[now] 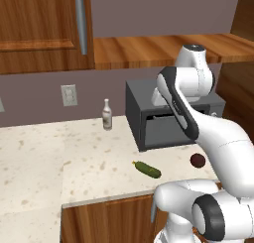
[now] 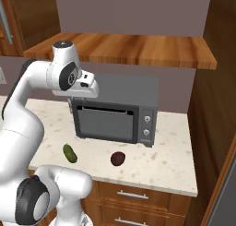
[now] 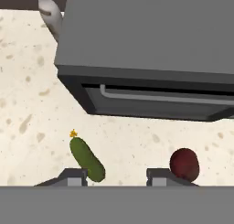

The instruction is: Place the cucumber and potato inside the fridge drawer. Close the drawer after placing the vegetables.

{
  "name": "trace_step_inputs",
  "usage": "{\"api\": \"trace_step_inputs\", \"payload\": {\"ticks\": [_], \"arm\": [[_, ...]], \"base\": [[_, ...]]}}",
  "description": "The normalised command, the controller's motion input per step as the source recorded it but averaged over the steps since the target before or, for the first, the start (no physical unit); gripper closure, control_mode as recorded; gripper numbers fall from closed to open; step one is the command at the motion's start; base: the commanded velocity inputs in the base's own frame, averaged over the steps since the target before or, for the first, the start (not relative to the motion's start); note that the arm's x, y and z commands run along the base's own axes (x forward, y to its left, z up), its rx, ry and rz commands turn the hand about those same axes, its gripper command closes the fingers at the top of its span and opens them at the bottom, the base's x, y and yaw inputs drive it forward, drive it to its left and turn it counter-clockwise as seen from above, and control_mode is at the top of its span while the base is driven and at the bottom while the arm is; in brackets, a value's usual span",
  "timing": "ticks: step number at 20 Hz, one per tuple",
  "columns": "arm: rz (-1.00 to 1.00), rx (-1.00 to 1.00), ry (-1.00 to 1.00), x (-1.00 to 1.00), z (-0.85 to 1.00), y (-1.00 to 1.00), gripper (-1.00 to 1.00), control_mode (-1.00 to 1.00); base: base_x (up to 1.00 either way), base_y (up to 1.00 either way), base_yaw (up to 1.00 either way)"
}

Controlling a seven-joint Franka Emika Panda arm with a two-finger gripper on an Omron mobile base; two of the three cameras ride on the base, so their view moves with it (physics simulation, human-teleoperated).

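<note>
No readable text, label, brand, number or sign appears anywhere. The dark grey microwave (image 2: 117, 114) shows two round knobs on the control panel to the right of its door, with no legible markings around them. The small bottle (image 1: 106, 115) standing on the counter to the left of the microwave is too small and blurred for any label to be made out. The wall outlet plate (image 1: 69, 95), further left of the microwave, is blank.
</note>
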Motion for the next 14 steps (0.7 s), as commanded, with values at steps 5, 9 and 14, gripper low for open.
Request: {"api": "trace_step_inputs", "payload": {"ticks": [5, 9, 14], "arm": [[0.0, -0.01, 0.01, -0.11, -0.07, 0.0, -1.0, -1.0], [-0.01, -0.07, 0.0, -0.42, -0.74, 0.12, -1.0, -1.0], [0.0, -0.07, 0.02, -0.73, -1.0, 0.26, -1.0, -1.0]], "base": [[0.0, 0.0, 0.0], [0.0, 0.0, 0.0], [0.0, 0.0, 0.0]]}}
